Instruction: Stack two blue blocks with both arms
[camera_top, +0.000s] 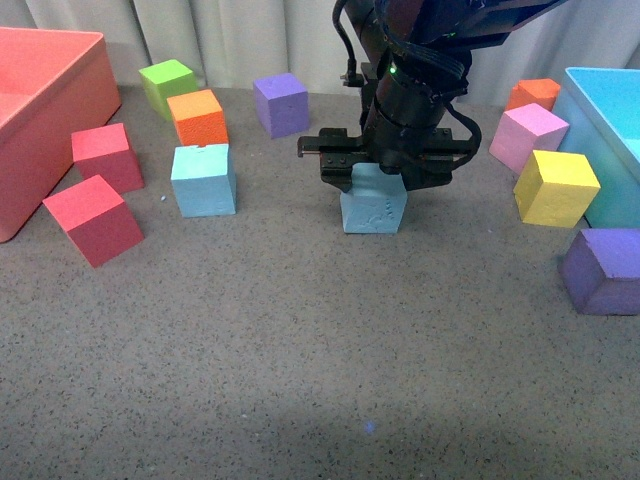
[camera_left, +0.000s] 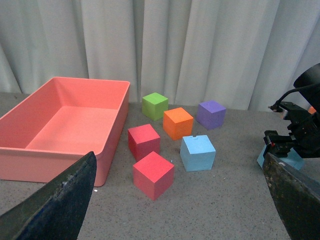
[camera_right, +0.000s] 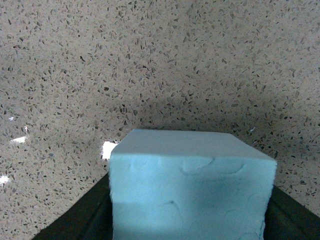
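At ctr, right end effector (camera_top: 375, 178) clamps blue block (camera_top: 373, 212), hiding its top; left end effector (camera_left: 179, 160) spread wide.

1. Right arm (camera_top: 410, 60): black, bulky, rounded housings. Small green light (camera_top: 393, 70) on the near face.
2. Black cables (camera_top: 343, 40) loop down the arm's left side; a thinner loop sits on the right.
3. Right claw (camera_top: 378, 178): black, with a wide horizontal crossbar (camera_top: 385, 148) and stepped brackets at both ends.
4. Left claw (camera_left: 178, 157): broad tapered fingers (camera_left: 60, 200), dark grey-black, matte, with pale specks and scuffs.
5. Right wrist view: the finger surfaces are plain black.
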